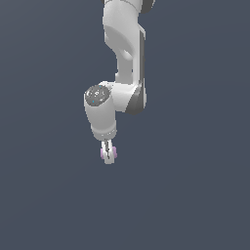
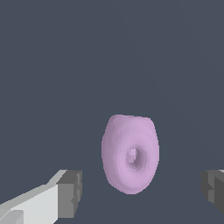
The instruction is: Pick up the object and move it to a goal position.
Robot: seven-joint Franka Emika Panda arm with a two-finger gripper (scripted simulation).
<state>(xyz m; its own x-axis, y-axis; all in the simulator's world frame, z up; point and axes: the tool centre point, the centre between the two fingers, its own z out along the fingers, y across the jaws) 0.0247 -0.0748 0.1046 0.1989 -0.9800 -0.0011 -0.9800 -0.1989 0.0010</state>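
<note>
The object is a pale pink-purple ring (image 2: 130,153) with a small centre hole facing the wrist camera. My gripper (image 2: 141,191) is open. One grey pad (image 2: 70,192) and the other pad (image 2: 213,190) stand on either side of the ring, each with a clear gap to it. In the exterior view the white gripper (image 1: 108,156) points down from the arm. The ring (image 1: 102,154) shows as small pink bits on both sides of the fingers. I cannot tell whether the ring rests on the surface.
A plain dark grey-blue surface (image 1: 195,195) fills both views. The white arm (image 1: 124,58) reaches down from the top of the exterior view. No goal marker shows.
</note>
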